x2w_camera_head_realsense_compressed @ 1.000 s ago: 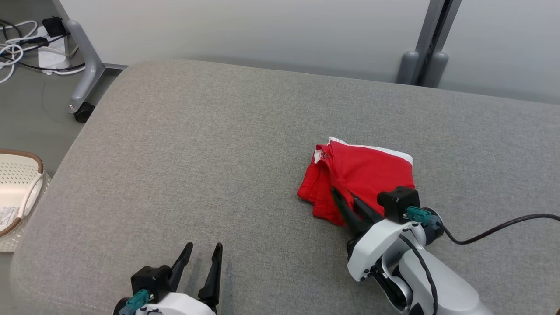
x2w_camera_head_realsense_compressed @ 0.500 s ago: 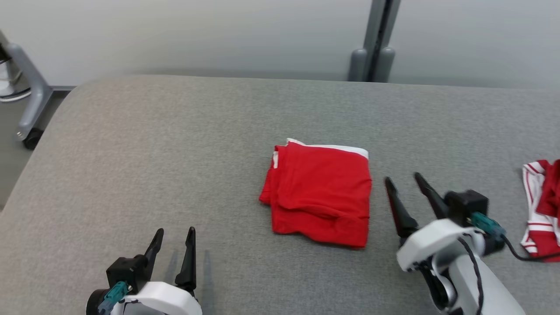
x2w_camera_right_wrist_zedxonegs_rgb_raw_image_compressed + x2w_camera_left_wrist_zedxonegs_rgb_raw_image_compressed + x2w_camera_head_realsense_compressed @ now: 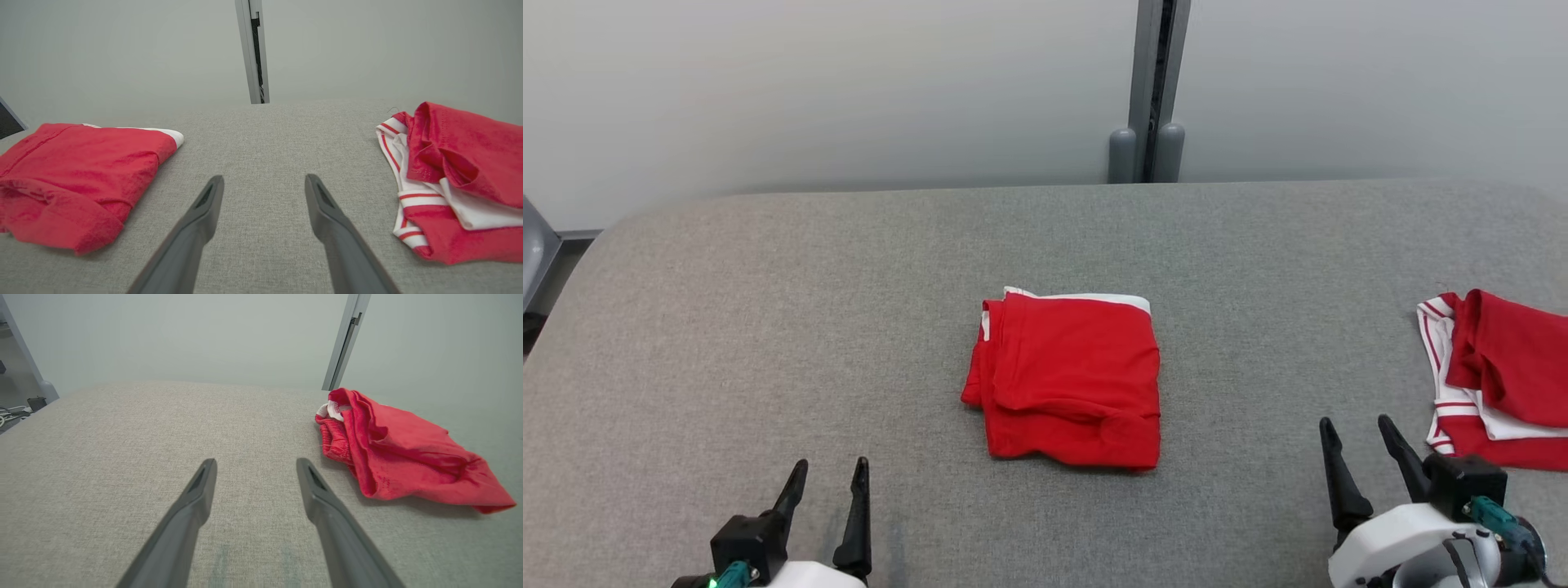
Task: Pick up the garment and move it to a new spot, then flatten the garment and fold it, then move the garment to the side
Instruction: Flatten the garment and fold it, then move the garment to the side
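A red garment (image 3: 1068, 380) with a white edge lies folded in a neat square at the middle of the grey padded table (image 3: 768, 327). It shows at right in the left wrist view (image 3: 400, 453) and at left in the right wrist view (image 3: 77, 179). My left gripper (image 3: 829, 480) stands open at the lower left, empty, well short of the garment. My right gripper (image 3: 1360, 437) stands open at the lower right, empty, between the folded garment and another piece of clothing. Both pairs of fingers (image 3: 200, 490) (image 3: 322, 200) hover over bare table.
A second red and white striped garment (image 3: 1499, 380) lies folded in layers at the table's right edge, also at right in the right wrist view (image 3: 453, 175). A grey post (image 3: 1147, 90) stands against the pale wall behind the table.
My right gripper let go of the red garment, opened and drew back to the lower right. The head camera swung right, bringing the second garment into view. The left gripper stayed open.
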Controlling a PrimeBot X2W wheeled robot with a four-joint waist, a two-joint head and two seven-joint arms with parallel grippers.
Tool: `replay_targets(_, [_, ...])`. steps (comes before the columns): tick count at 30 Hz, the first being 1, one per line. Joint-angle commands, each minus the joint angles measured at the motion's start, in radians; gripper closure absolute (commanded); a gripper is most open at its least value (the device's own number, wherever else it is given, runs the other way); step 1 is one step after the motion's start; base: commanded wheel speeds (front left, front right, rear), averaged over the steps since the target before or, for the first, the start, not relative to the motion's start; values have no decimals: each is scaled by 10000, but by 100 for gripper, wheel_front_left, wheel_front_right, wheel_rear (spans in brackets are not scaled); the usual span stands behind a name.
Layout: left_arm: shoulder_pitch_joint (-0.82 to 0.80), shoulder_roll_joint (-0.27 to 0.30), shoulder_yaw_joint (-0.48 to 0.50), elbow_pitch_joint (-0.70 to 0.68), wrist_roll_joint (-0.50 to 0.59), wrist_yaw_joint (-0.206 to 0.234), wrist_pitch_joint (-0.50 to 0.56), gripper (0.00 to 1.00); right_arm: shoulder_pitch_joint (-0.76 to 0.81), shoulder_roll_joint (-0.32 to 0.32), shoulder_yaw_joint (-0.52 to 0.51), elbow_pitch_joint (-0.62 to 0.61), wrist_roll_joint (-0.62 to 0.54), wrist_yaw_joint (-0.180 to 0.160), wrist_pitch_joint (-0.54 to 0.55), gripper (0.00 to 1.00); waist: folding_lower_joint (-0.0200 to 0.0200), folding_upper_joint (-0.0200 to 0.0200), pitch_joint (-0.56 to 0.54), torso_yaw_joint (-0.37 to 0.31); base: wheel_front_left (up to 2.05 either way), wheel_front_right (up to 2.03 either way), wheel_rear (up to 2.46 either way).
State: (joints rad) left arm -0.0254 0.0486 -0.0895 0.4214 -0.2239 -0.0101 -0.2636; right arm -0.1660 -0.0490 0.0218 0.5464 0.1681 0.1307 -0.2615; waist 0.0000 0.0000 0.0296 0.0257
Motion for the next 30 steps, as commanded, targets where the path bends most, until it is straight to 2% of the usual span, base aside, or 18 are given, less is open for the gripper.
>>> replay_targets(1, [108,46,65,-52,47,43,-8,0,130,-49,-14,-71,32,0,-46,0,0,0,-107,-66,0,0,0])
replay_targets(20, [974,44,468,-673,265,161,-8,0,922,-50,391,-393,422,0,-46,0,0,0,-642,-229,0,0,0])
replay_targets(25, [929,41,262,-658,185,110,-8,0,928,-50,666,-299,397,0,-46,0,0,0,-514,-51,0,0,0])
replay_targets(30, [705,44,-278,-606,134,37,-8,0,488,-49,1072,-38,607,0,-47,0,0,0,-197,414,0,0,0])
